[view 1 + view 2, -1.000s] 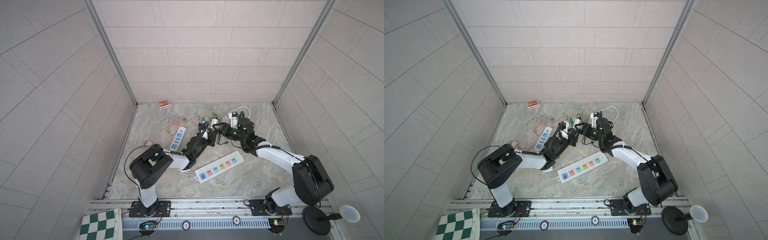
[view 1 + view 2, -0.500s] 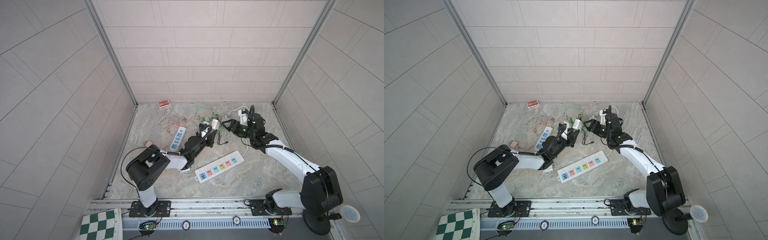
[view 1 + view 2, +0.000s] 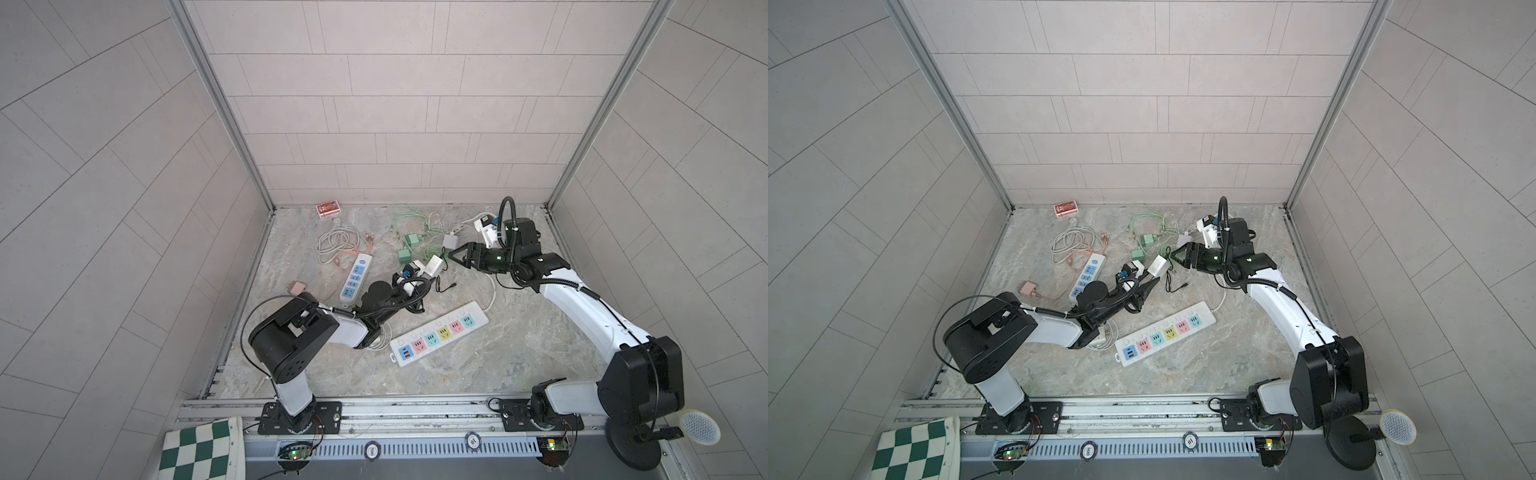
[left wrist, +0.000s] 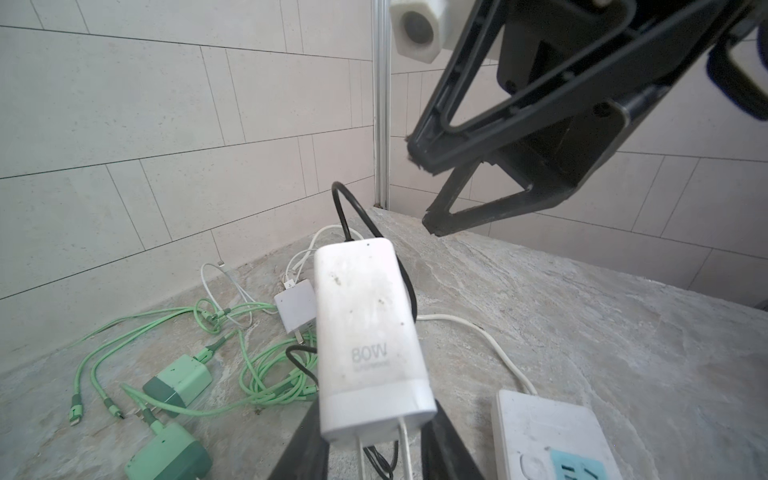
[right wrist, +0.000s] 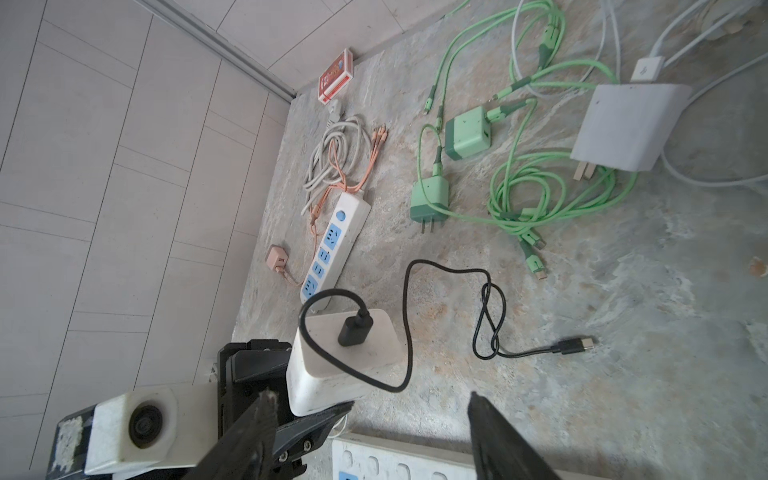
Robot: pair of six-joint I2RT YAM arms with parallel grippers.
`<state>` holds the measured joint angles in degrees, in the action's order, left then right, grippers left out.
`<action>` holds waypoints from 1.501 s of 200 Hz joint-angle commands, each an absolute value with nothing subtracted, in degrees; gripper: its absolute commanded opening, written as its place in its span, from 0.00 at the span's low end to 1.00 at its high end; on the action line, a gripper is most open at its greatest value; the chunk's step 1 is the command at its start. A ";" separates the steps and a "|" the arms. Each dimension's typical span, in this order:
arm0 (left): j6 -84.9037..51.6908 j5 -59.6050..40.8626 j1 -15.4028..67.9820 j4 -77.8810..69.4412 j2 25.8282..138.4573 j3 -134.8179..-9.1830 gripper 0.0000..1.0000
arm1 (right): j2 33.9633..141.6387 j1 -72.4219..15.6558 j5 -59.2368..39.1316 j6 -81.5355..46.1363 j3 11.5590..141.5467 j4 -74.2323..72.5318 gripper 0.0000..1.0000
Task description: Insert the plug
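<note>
At the left gripper (image 4: pixel 374 405): black fingers closed tight on both sides of a white rectangular charger block (image 4: pixel 365 324) (the one stamped 80W), gripped near its lower end.
Charger position: held clear of the grey marbled stone floor (image 3: pixel 519 340), tilted upward, near the floor's middle in both top views; prongs not made out.
Thin black cable (image 5: pixel 486 307): plugged into the charger's outer end face, looping down to the floor, free connector lying loose there.
Right gripper (image 3: pixel 455 255): jaws spread apart, nothing between them, hovering just beyond the charger's cable end without touching it.
Long white power strip with pastel sockets (image 3: pixel 440 332): flat on the floor, on the robot-base side of the held charger, apart from it.
Small white cube charger (image 3: pixel 450 240): on the floor just behind the right gripper's tips, white cords trailing from it.
Mint-green plug adapter (image 3: pixel 412 240) and its twin (image 3: pixel 405 254): lying close together toward the back, tangled green cables (image 5: pixel 536 199) around them.
Short white strip with blue sockets (image 3: pixel 356 277): left of the left gripper, a coiled white cord (image 3: pixel 334 245) at its far end.
Pink cube adapter (image 3: pixel 297 287): near the left wall.
Small red-and-white box (image 3: pixel 328 208): against the back wall.
</note>
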<state>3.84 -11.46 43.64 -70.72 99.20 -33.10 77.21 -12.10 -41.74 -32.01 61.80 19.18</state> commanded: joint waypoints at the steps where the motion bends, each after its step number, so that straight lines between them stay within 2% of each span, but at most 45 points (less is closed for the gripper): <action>1: 8.53 -12.39 43.68 -76.04 97.73 -32.44 0.09 | 77.44 -12.08 -43.95 -30.85 61.88 21.81 0.72; 52: 13.74 -9.90 43.68 -76.25 98.23 -30.93 0.06 | 76.97 -12.47 -39.82 -34.01 61.23 24.66 0.66; 82: 14.58 -10.74 43.92 -76.29 98.94 -31.11 0.05 | 77.77 -13.25 -38.93 -35.54 61.38 24.78 0.66; 109: 14.66 -12.45 44.42 -76.28 99.23 -31.31 0.04 | 79.93 -14.15 -43.59 -37.00 61.63 21.41 0.68; 158: 13.43 -15.71 45.26 -76.29 98.36 -31.45 0.03 | 82.09 -14.15 -43.41 -33.61 62.23 21.26 0.75; 226: 13.26 -15.61 46.32 -76.33 98.20 -31.82 0.02 | 84.20 -14.02 -48.87 -34.43 61.41 18.75 0.74; 300: 10.86 -15.85 46.49 -76.52 97.30 -32.80 0.00 | 81.73 -13.41 -51.77 -34.68 58.70 17.30 0.72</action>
<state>13.04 -14.20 46.15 -71.77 99.20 -31.22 83.94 -13.85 -50.06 -34.81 60.20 17.93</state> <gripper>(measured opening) 0.350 0.726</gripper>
